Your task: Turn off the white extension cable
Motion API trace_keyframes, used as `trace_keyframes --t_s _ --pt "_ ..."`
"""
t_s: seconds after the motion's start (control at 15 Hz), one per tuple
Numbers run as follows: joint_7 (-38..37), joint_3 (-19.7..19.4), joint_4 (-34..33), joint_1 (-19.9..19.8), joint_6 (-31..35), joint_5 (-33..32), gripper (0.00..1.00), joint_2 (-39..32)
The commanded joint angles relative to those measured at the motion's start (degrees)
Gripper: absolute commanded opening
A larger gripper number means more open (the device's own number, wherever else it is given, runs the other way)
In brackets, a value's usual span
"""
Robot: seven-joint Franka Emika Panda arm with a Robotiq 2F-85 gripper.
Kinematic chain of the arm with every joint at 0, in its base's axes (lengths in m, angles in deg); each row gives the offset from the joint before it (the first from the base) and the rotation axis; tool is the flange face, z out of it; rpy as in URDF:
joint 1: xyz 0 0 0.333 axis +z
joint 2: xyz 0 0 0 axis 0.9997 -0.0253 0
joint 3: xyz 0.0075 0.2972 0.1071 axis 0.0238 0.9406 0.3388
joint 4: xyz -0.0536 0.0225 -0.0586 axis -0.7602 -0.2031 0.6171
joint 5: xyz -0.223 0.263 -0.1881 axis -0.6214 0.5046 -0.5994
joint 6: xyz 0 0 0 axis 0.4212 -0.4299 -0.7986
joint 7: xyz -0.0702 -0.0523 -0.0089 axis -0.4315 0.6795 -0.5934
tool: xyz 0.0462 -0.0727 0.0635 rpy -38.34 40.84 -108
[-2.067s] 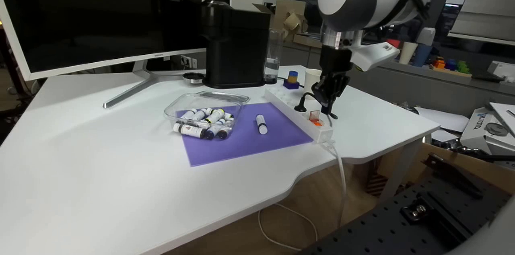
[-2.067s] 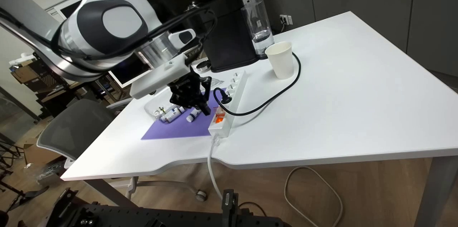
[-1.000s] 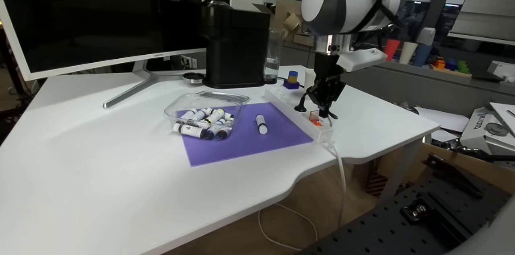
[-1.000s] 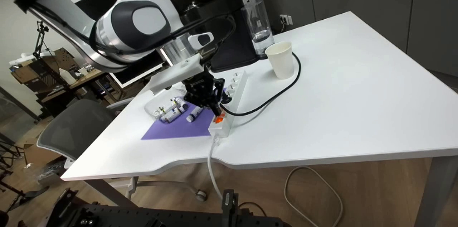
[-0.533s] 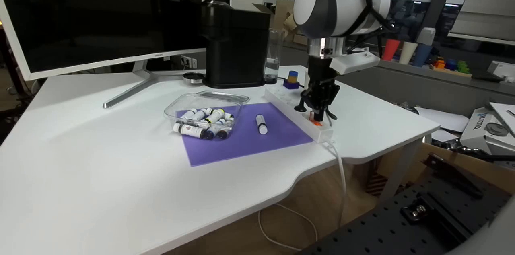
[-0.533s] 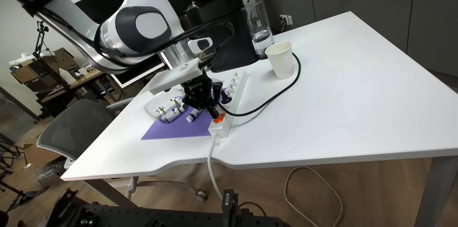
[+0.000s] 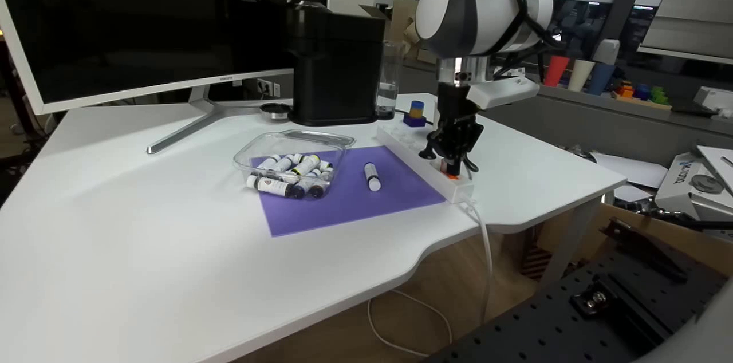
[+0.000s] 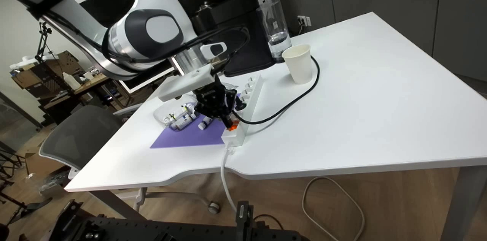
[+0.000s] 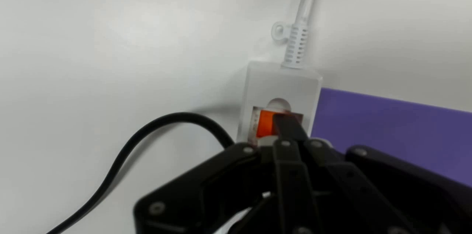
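The white extension cable point(image 7: 421, 164) is a long narrow power strip lying on the table, also seen in an exterior view point(image 8: 233, 139) and the wrist view point(image 9: 282, 82). Its orange switch point(image 9: 264, 123) is near the cord end, under a raised transparent flap. The gripper point(image 9: 289, 127) is shut and empty, pointing down. Its fingertips are over the switch and hide part of it in the wrist view. In both exterior views the gripper tip point(image 7: 453, 169) point(image 8: 228, 124) is at the switch and appears to touch it. Whether the switch is pressed cannot be told.
A black plug point(image 8: 240, 104) sits in the strip, its black cord point(image 9: 125, 160) looping beside the gripper. A purple sheet point(image 7: 343, 208) with a white cylinder point(image 7: 372, 177) lies alongside. A transparent box point(image 7: 257, 148) of cylinders, a coffee machine point(image 7: 338, 65) and a paper cup point(image 8: 298, 64) stand nearby.
The shut gripper has moved over the strip and down, from above and beside the switch to right at it. In the last half second it has dropped slightly. The strip has not moved.
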Motion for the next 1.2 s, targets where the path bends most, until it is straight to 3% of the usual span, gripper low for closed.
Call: trace_keyframes --t_s 0.0,0.4,0.73,1.13 --pt "-2.17 -0.48 -1.45 0.46 -1.28 -0.16 0.00 -1.69" --pt "-1.71 -1.18 -1.19 1.06 3.56 -2.47 0.00 -2.81" --pt "-1.88 -1.39 -1.38 1.66 3.28 -2.76 0.00 -3.80" --pt "-2.10 -1.85 1.41 2.66 2.12 -4.02 0.00 1.94"
